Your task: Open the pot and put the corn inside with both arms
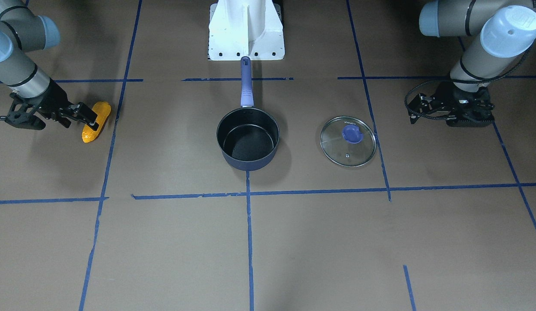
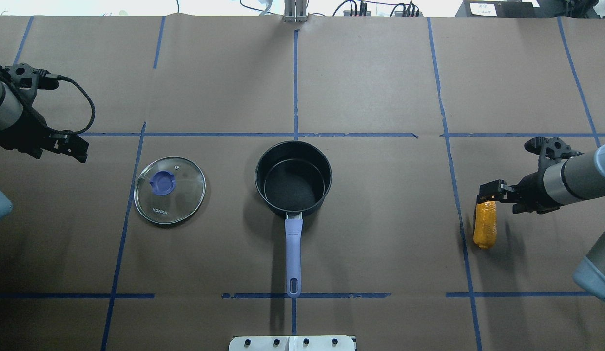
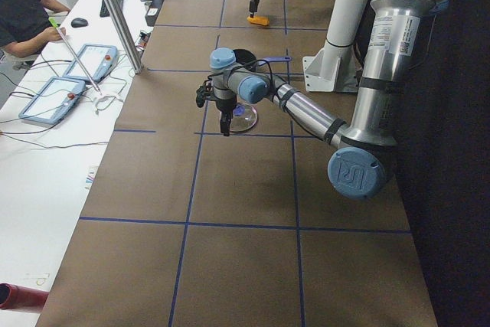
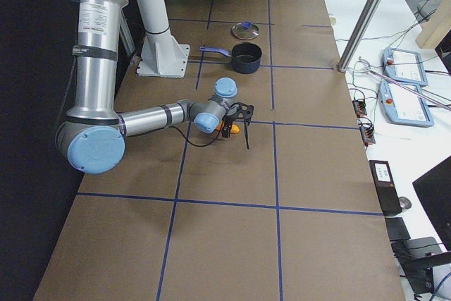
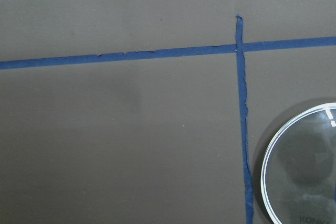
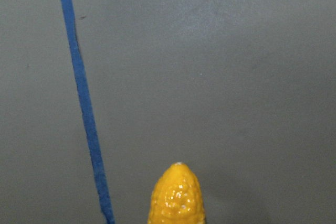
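Note:
The pot (image 1: 248,139) stands open in the middle of the table, its long blue-purple handle (image 2: 293,256) pointing toward the robot's base. Its inside is black and empty. The corn (image 2: 485,225) lies on the table on the robot's right, beside a tape line. My right gripper (image 2: 487,192) is tilted down at the corn's far end, its fingers over the cob. They are open and do not grip it. The right wrist view shows only the corn's tip (image 6: 177,196). My left gripper (image 2: 70,146) hangs empty and open, left of the lid.
The round glass lid (image 2: 169,190) with a blue knob lies flat on the table left of the pot; its rim shows in the left wrist view (image 5: 302,171). The white base mount (image 1: 246,30) stands behind the pot's handle. Blue tape lines cross the brown tabletop.

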Available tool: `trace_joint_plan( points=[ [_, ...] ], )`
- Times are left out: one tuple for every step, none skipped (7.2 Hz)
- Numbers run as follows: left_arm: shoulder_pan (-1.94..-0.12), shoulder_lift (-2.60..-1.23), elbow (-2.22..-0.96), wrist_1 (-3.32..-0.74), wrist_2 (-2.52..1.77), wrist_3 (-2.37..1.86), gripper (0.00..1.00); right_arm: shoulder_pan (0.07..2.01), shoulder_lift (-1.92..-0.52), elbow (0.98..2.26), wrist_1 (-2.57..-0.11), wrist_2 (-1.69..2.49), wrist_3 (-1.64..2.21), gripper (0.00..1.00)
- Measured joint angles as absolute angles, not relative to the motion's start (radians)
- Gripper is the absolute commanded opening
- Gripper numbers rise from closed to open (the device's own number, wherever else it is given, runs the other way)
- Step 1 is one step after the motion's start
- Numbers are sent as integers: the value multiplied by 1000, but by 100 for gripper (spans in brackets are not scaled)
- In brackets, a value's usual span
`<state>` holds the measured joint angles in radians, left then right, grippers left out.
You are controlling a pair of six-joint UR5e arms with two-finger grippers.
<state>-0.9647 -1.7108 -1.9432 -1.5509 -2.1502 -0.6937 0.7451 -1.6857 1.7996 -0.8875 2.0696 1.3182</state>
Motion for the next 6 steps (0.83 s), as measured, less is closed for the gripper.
trace_joint_plan(
  points=[
    [-968,-1710,-1945,-1551,-2153,-690,100,718,-1688,1800,-887,2054,1344,83],
    [-969,-1709,-1946,-1550,-2153,-689,100,695,-1688,1801,-887,2040,1357,25],
    [-969,-1709,-1946,-1550,-2154,-689,100,677,-1688,1805,-887,2023,1366,1],
    [-970,-1708,-1947,-1550,-2155,-689,100,671,-1689,1813,-887,2017,1375,0],
    [-970,-1708,-1947,-1549,-2155,-689,100,670,-1691,1828,-887,2016,1380,0],
    [-972,-1708,-1947,-1548,-2155,-689,100,669,-1697,1846,-888,2015,1381,0]
  ],
)
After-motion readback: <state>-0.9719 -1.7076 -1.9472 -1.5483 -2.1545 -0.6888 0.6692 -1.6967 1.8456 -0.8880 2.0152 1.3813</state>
